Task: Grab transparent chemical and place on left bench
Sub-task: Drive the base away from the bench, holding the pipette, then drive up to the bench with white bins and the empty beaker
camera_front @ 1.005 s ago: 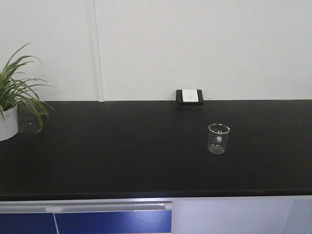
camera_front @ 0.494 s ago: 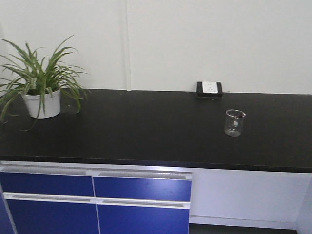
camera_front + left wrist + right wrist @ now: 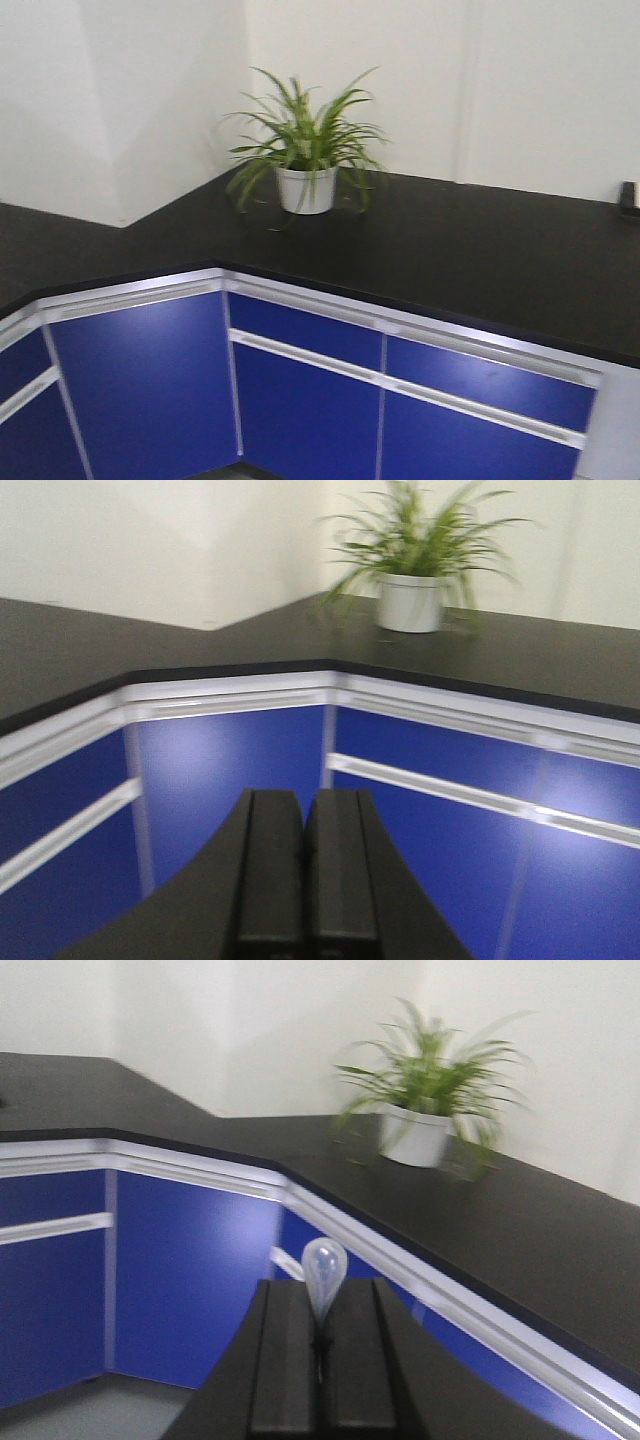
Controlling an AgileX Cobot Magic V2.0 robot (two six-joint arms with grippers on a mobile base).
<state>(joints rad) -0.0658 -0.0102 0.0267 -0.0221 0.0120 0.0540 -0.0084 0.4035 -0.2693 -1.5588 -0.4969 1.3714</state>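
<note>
Before me a green plant point(image 3: 305, 135) in a white pot point(image 3: 306, 190) stands on the black counter point(image 3: 480, 250), blue drawers point(image 3: 300, 400) beneath.

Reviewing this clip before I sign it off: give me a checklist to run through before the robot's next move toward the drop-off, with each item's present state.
1. The transparent chemical is held by the right gripper: ok. Its bulb sticks out from between the shut fingers.
2. The stem is seated straight in the grip: cannot tell, because the stem is hidden.
3. The left gripper is shut and empty: ok.
4. There is a placing spot on the left bench: cannot tell. Only a strip of its black top shows, left of the corner.
5. The plant is away from both grippers: ok. It stands back by the wall.
</note>
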